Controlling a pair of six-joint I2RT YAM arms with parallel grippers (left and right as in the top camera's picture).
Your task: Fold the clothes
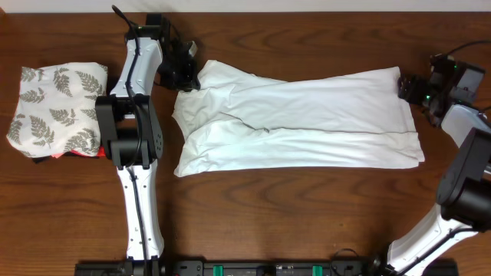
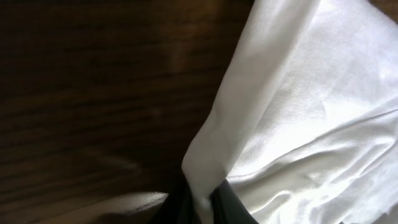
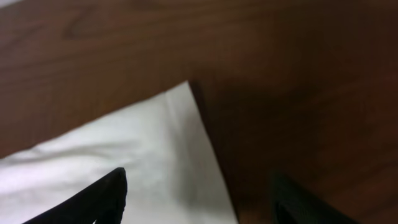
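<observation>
The clothes [image 1: 307, 115], a plain white T-shirt, lie folded lengthwise into a long band across the middle of the wooden table. My left gripper [image 1: 186, 73] is at its far left corner. In the left wrist view that gripper [image 2: 202, 202] is shut on a pinched fold of the white cloth [image 2: 311, 93], which rises from the jaws. My right gripper [image 1: 409, 88] is at the shirt's far right corner. In the right wrist view it [image 3: 199, 186] stands open, one finger over the cloth [image 3: 124, 149] and the other over bare wood, straddling the shirt's edge.
A folded white cloth with grey fern leaves [image 1: 54, 107] [image 1: 84, 152] tops a pile at the left edge, with red fabric showing beneath it. The left arm reaches between that pile and the shirt. The right arm [image 1: 468, 176] runs along the right edge.
</observation>
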